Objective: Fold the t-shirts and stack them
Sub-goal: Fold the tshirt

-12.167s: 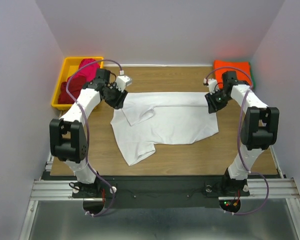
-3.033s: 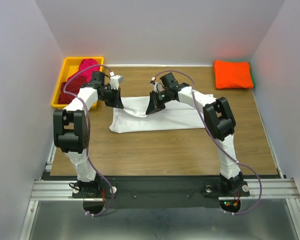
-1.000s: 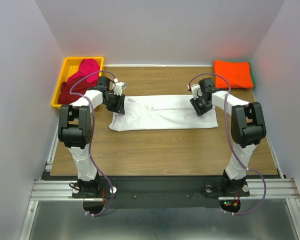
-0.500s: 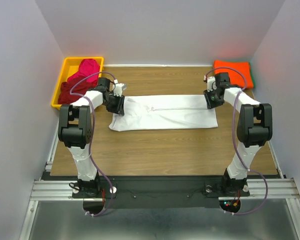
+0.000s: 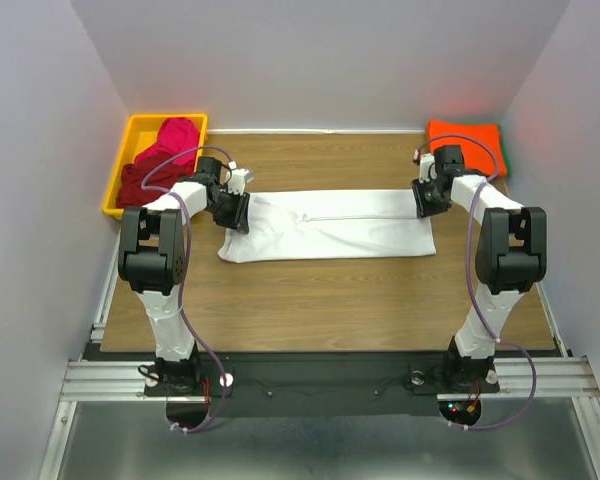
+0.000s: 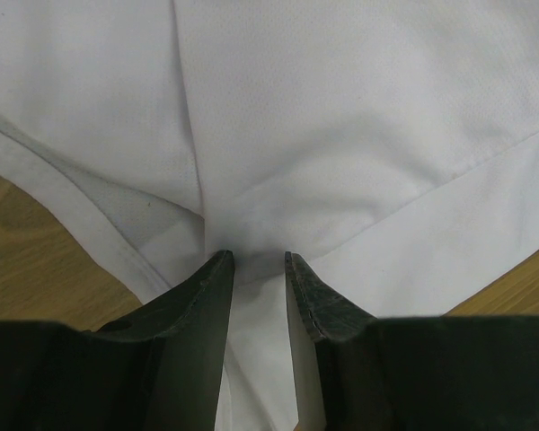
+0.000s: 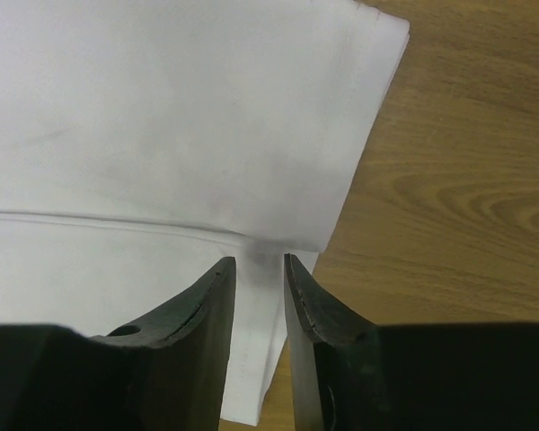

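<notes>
Top view: a white t-shirt (image 5: 330, 225) lies at the centre of the wooden table (image 5: 330, 300), folded into a long band that runs from 9 o'clock to 3 o'clock. The left gripper (image 5: 238, 212) sits on the band's 9 o'clock end and the right gripper (image 5: 422, 198) on its 3 o'clock end, toward the far edge.

Left wrist view: the left gripper (image 6: 256, 260) has its two dark fingers (image 6: 207, 305) drawn close together, with none of the white cloth pinched in the narrow gap between them.

Right wrist view: the right gripper (image 7: 259, 262) likewise has its part-open fingers over the cloth, at the hemmed edge of the upper layer, with a lower layer showing beneath.

A folded orange t-shirt (image 5: 465, 148) rests in the table's 2 o'clock corner, well apart from the white one. A yellow bin (image 5: 142, 126) in the 10 o'clock corner holds a magenta t-shirt (image 5: 177, 135) and a dark red t-shirt (image 5: 135, 185), both crumpled.
</notes>
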Tool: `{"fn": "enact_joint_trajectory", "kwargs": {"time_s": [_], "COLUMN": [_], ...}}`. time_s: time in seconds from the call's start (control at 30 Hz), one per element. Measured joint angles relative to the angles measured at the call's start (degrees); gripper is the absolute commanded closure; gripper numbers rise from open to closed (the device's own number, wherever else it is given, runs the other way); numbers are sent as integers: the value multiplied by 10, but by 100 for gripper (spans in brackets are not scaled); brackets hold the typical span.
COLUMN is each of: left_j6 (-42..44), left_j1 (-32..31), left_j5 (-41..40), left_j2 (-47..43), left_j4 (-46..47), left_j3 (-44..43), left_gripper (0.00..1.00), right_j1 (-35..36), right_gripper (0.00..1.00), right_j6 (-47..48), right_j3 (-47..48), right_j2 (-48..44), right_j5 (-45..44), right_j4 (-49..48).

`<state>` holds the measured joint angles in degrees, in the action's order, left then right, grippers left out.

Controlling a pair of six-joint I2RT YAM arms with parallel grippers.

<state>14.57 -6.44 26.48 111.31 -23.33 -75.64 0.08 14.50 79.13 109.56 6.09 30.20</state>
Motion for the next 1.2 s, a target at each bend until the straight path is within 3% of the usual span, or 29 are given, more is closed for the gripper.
{"fn": "enact_joint_trajectory", "kwargs": {"time_s": [0.37,0.57,0.67,0.7,0.8,1.2], "left_j6": [0,0,0,0,0,-6], "left_j1": [0,0,0,0,0,0], "left_j5": [0,0,0,0,-1,-15], "left_j2": [0,0,0,0,0,3], "left_j4": [0,0,0,0,0,10], "left_j3": [0,0,0,0,0,2], "left_gripper": [59,59,60,60,60,68], "right_j1": [0,0,0,0,0,-26], "right_gripper": [69,63,71,81,99,99], "right_j6": [-8,-9,-10,-12,-15,-21], "right_j3": [-2,-2,-2,-2,-2,-2], "right_j2": [15,17,20,22,26,10], "right_j5": [-8,-20,-22,-22,-17,-13], "right_j4": [7,7,7,7,7,10]}}
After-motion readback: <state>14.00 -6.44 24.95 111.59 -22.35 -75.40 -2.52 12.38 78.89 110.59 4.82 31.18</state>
